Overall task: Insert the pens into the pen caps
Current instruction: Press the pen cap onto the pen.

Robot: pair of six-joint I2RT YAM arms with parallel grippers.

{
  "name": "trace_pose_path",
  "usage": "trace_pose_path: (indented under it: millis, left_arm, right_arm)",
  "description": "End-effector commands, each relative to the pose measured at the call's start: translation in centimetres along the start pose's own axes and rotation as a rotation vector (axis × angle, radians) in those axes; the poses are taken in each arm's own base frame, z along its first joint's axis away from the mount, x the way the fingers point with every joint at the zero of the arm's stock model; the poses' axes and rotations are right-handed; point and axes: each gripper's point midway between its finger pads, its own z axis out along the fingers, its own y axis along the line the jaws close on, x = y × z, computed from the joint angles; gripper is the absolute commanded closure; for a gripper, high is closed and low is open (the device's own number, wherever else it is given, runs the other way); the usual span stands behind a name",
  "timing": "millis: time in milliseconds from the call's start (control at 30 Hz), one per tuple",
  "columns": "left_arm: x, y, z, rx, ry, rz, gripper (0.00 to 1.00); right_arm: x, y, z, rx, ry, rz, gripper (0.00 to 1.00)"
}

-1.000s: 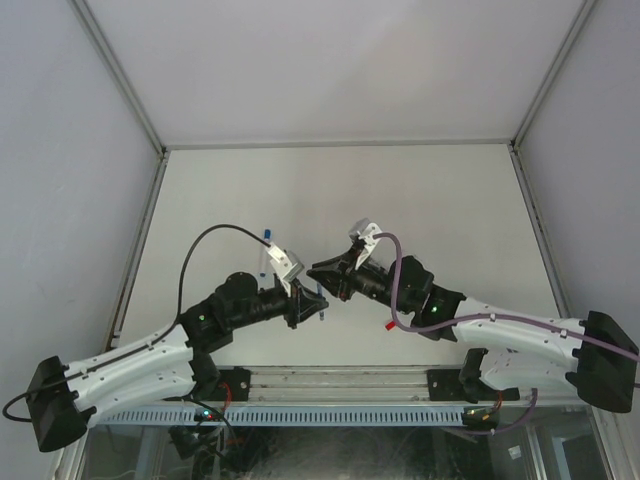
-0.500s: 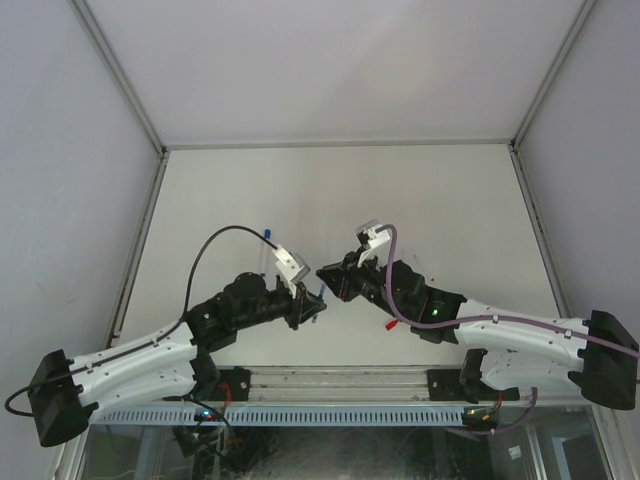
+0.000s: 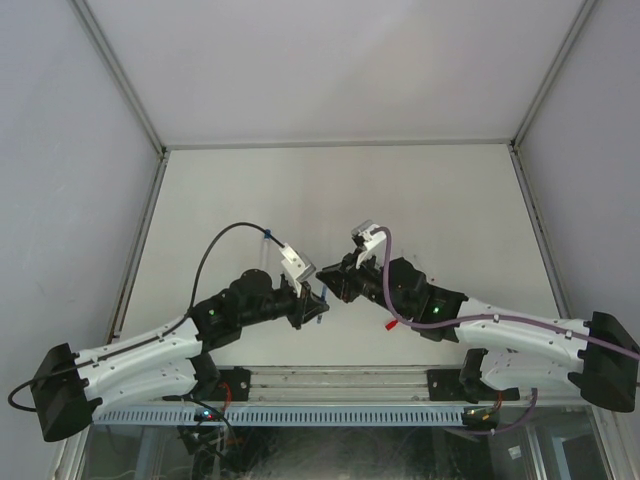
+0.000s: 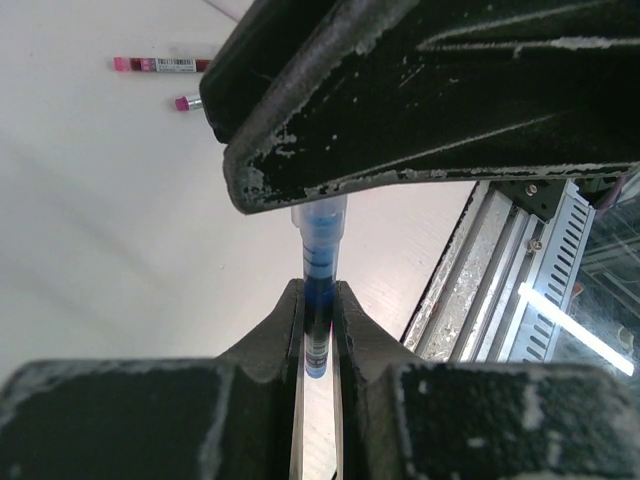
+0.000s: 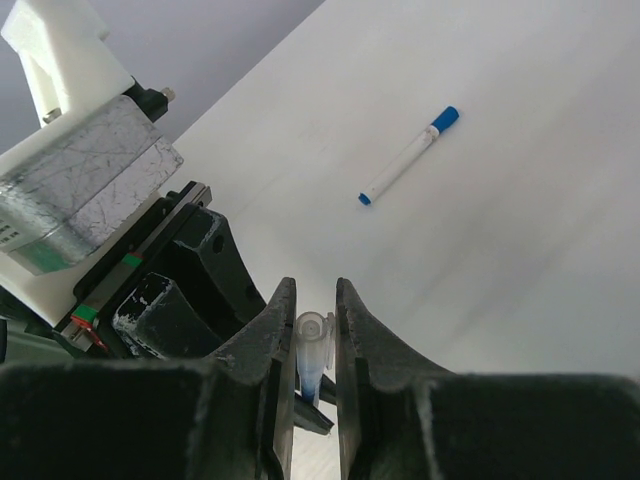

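Left arm (image 3: pixel 140 350): reaches from its base at lower left up and inward, forearm slanting toward the centre, wrist held aloft. Its left gripper (image 4: pixel 318 300) is nearly closed, fingers pinching a slim blue piece (image 4: pixel 317 325). Right arm (image 3: pixel 520 330): mirrors this from lower right, wrist likewise aloft, right gripper (image 5: pixel 312 300) nearly closed with fingers clamped on a whitish tube (image 5: pixel 313 340). The two grippers meet tip to tip at mid-span, the right one's fingertips sitting just beyond the left's in the top view.
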Motion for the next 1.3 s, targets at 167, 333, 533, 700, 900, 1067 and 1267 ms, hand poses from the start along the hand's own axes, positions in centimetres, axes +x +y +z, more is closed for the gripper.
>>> trace_pose_path:
  millis: [167,333,533,700,900,1067,1267]
  left_arm:
    - [-12.9,-2.7,-2.2,0.044,-0.388,0.044,1.0]
    - [-13.1,-2.0,-2.1,-0.001,-0.381,0.016,1.0]
    - [-13.3,-1.6,-2.0,-0.02,-0.386,0.01,1.0]
    - [-13.4,-1.6,-1.9,-0.021,-0.389,0.007,1.0]
    - [-13.5,-1.6,-2.1,-0.023,-0.397,-0.007,1.0]
    - [-14.0,-2.7,-2.4,0.032,-0.41,-0.008,1.0]
    - [-15.2,-4.8,-3.6,0.132,-0.453,-0.005,1.0]
  right_arm:
    - [3.9,1.8,-1.3,-0.157,0.176,-0.076,1.0]
    - [3.4,1.1,-1.3,-0.115,0.16,-0.055,1.0]
    - [2.9,-0.7,-1.4,0.032,0.145,0.021,1.0]
    - [2.8,-1.5,-1.6,0.112,0.133,0.068,1.0]
    - [2.7,-1.3,-1.8,0.093,0.135,0.032,1.0]
    - [3.8,0.8,-1.8,-0.066,0.17,-0.04,1.0]
    - [5.3,2.1,-1.9,-0.253,0.17,-0.064,1.0]
